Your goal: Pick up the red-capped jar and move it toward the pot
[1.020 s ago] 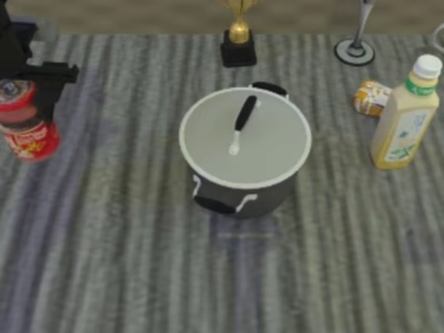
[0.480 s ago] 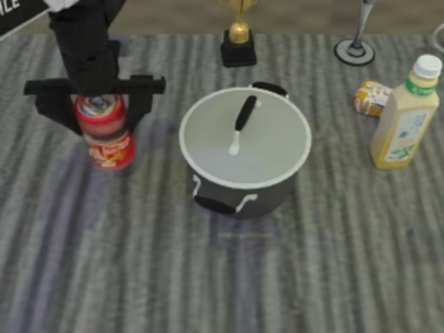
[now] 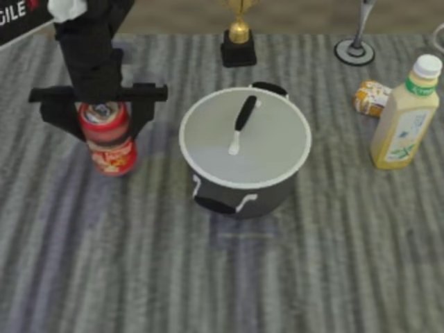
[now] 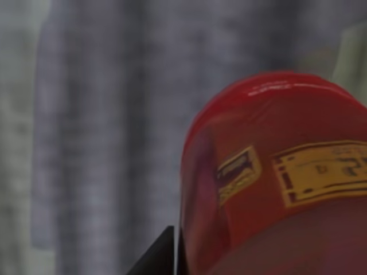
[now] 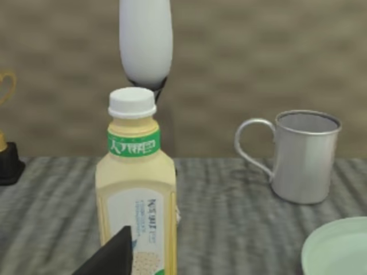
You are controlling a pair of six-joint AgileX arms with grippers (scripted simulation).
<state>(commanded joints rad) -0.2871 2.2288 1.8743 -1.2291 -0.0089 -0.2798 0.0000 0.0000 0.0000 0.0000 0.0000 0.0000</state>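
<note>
In the top view my left gripper [image 3: 104,116] is shut on the red-capped jar [image 3: 112,157], with a black finger on each side of its red cap. The jar hangs upright, left of the pot [image 3: 244,149] with a gap between them. The pot is dark grey with a flat white-rimmed lid and a black handle. In the left wrist view the jar's red label with yellow print [image 4: 275,172] fills the lower right of the picture beside one dark fingertip [image 4: 159,256]. My right arm is outside the top view; its wrist view shows one dark fingertip [image 5: 114,255].
A gold trophy [image 3: 238,38] and a glass's foot [image 3: 354,50] stand at the back edge. At the right are a small orange-yellow jar [image 3: 371,97] and a tall pale-yellow bottle [image 3: 404,118]. A metal mug [image 5: 305,156] and a pale plate [image 5: 339,247] appear in the right wrist view.
The left gripper carried the jar from the far left edge rightward toward the pot; in the last half second it shifted only slightly right and forward.
</note>
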